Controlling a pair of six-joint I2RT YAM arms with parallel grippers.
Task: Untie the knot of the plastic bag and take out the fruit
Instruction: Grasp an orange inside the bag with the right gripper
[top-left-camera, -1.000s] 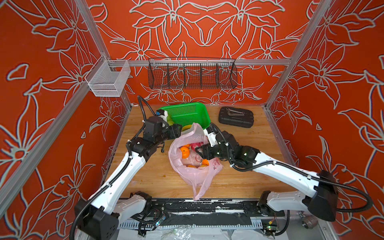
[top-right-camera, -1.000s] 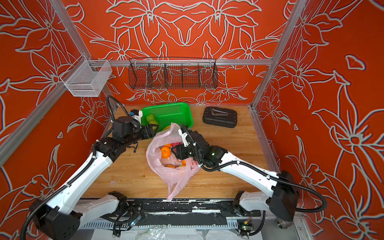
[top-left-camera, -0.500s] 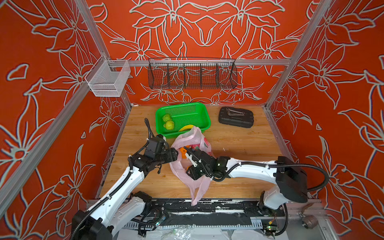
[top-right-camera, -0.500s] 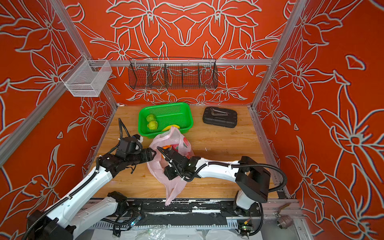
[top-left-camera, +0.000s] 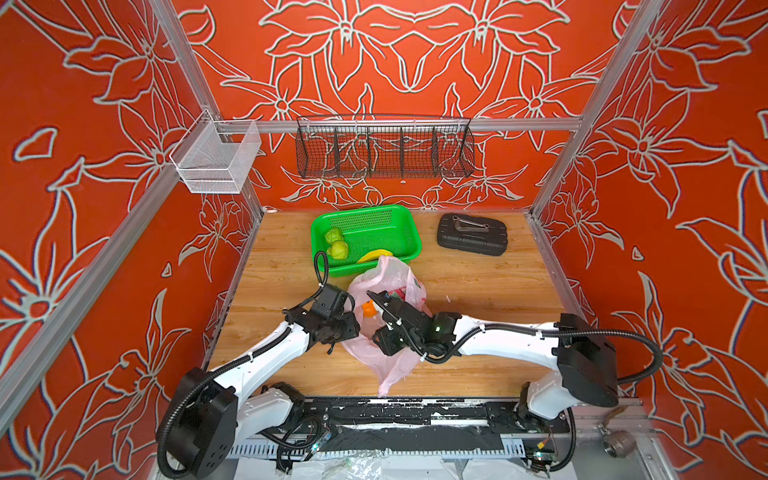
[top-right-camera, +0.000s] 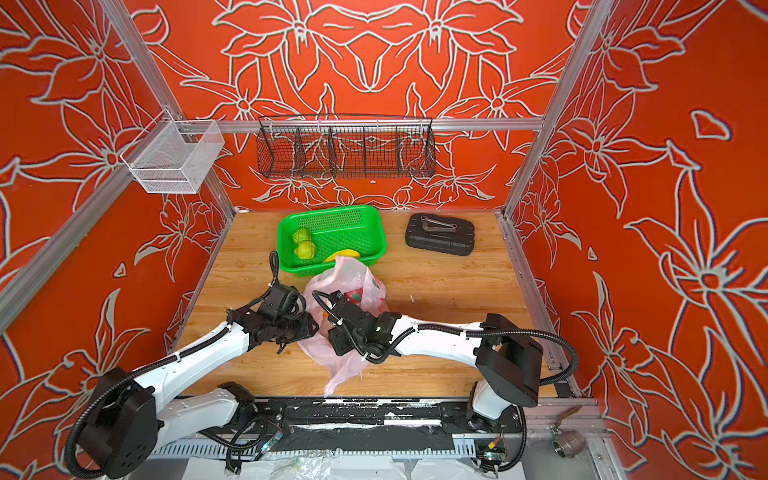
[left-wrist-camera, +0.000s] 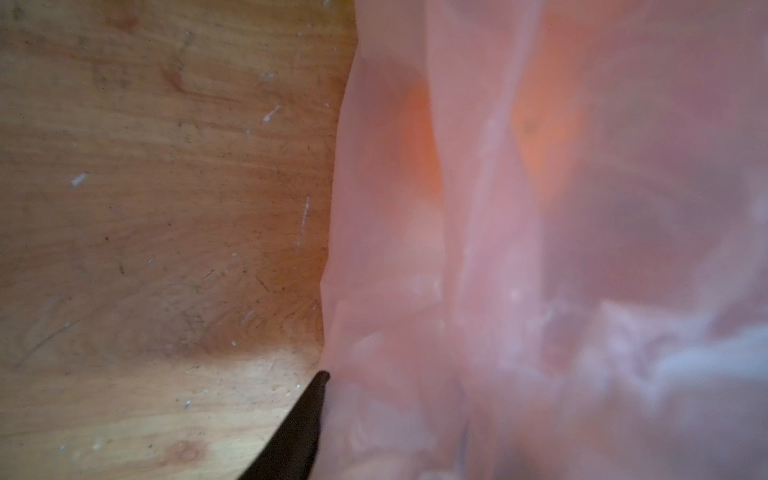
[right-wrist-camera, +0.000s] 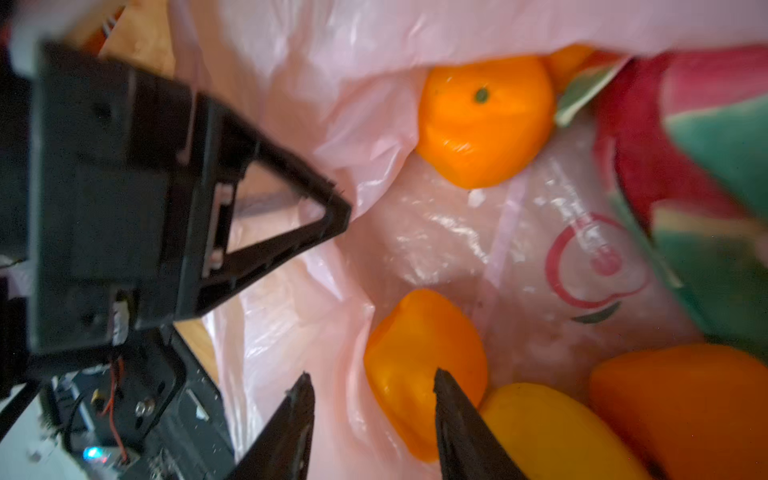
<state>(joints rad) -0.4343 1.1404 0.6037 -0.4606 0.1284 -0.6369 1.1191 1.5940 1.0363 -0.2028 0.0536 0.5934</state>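
Observation:
The pale-pink plastic bag (top-left-camera: 388, 282) lies mid-table with its mouth gaping; the knot is out of view. Inside lie fruit: oranges (right-wrist-camera: 482, 120) (right-wrist-camera: 415, 365), a yellow one (right-wrist-camera: 548, 432) and a dragon fruit (right-wrist-camera: 665, 158). My right gripper (right-wrist-camera: 372, 380) is open inside the mouth, its fingers straddling a fold of film and the nearer orange. At the bag's left edge sits my left gripper (top-left-camera: 354, 328). One of its fingers (left-wrist-camera: 303, 415) lies against the film and the other is hidden behind pink plastic. Two green apples (top-left-camera: 337, 249) and a banana (top-left-camera: 374, 256) lie in the green basket (top-left-camera: 405, 232).
A black case (top-left-camera: 471, 234) lies at the back right. A black wire rack (top-left-camera: 384, 149) hangs on the back wall. A white mesh basket (top-left-camera: 216, 158) hangs at the left corner. The bag's tail (top-left-camera: 386, 382) reaches the table's front edge.
My left gripper has come back from the green basket to the bag's left edge. The right arm has swung low along the front, with its gripper in the bag's mouth.

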